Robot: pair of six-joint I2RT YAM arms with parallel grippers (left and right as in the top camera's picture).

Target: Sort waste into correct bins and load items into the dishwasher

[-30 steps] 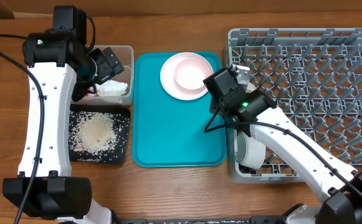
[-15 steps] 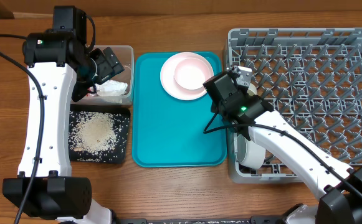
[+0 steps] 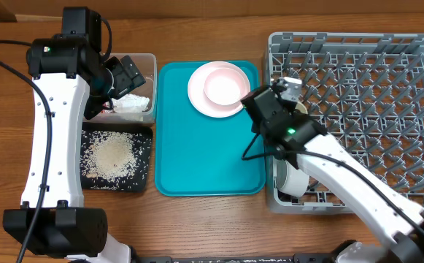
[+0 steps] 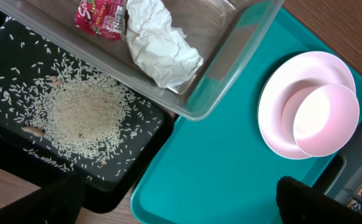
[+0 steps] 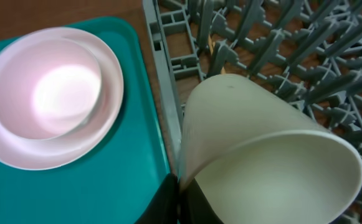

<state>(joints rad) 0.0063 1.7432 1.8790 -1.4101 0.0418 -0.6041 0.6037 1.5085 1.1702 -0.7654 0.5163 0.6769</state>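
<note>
The right arm stretches from the bench's near edge to the dish rack's (image 3: 343, 38) left wall. Its right claw (image 5: 179, 198) is pressed together, pinching, it seems, the rim of the tilted white cup (image 5: 261, 155) just inside the rack. The left arm stands bent over the clear tub (image 4: 230, 74) – left claw (image 3: 128, 75) with its 2 fingers spread wide.

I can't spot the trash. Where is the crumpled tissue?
In the left wrist view, the crumpled tissue lies inside the clear tub, beside the red wrapper; overhead, that tub sits left of the teal tray.
</note>
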